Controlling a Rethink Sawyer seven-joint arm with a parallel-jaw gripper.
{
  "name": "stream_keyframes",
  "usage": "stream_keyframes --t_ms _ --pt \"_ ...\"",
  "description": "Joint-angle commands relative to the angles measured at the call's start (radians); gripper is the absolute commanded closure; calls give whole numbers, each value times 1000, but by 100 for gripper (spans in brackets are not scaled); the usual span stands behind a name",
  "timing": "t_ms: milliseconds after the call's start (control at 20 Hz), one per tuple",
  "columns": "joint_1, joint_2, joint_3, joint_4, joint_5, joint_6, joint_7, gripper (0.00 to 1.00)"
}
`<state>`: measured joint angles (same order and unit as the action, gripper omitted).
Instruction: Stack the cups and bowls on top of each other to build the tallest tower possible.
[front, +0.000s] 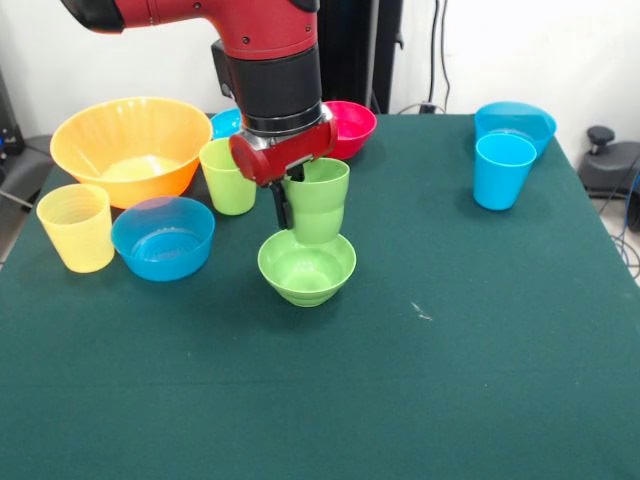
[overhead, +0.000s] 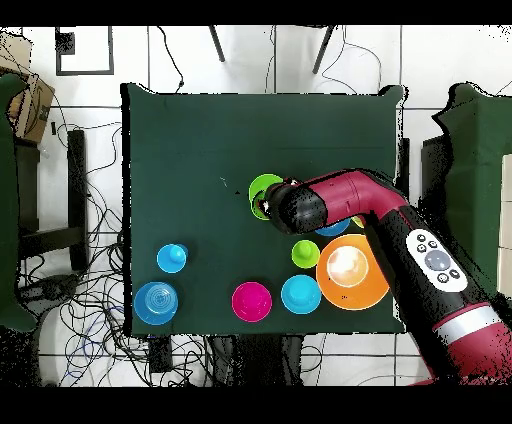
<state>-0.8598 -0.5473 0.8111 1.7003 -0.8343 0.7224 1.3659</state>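
Note:
A green stepped cup (front: 322, 200) hangs upright just above a small green bowl (front: 307, 268) at the table's middle; this bowl is the tower so far. My gripper (front: 291, 195) pinches the cup's left wall, with one dark finger (front: 283, 205) outside and the other inside the rim. In the overhead view my arm (overhead: 330, 205) covers the cup, and only part of the green bowl (overhead: 260, 190) shows. A yellow-green cup (front: 228, 177), a pale yellow cup (front: 77, 228) and a blue bowl (front: 163, 237) stand left of the tower. A sky blue cup (front: 503, 170) stands at the far right.
A very large yellow-orange bowl (front: 130, 145) stands at the back left. A red bowl (front: 352, 128) and a small blue bowl (front: 225, 122) stand behind my arm. A wide blue bowl (front: 516, 122) stands behind the sky blue cup.

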Motion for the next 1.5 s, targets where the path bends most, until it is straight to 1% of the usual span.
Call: stream_keyframes --t_ms 50,150,200,350,600,750,1050,1250,1500 --pt "46 19 -6 -40 -66 22 -209 100" --pt "45 16 -9 -37 -70 18 -208 100" --pt "45 15 -10 -35 -73 16 -207 0" --pt "49 8 -12 -31 -84 20 -221 0" --pt "48 9 -13 -29 -82 11 -205 0" --pt "57 14 -11 -37 -91 30 -239 0" --pt "62 8 -11 -35 -81 28 -216 0" --pt "90 -11 -20 -33 -80 38 -183 0" --pt "145 -31 -39 -19 -74 19 -86 0"
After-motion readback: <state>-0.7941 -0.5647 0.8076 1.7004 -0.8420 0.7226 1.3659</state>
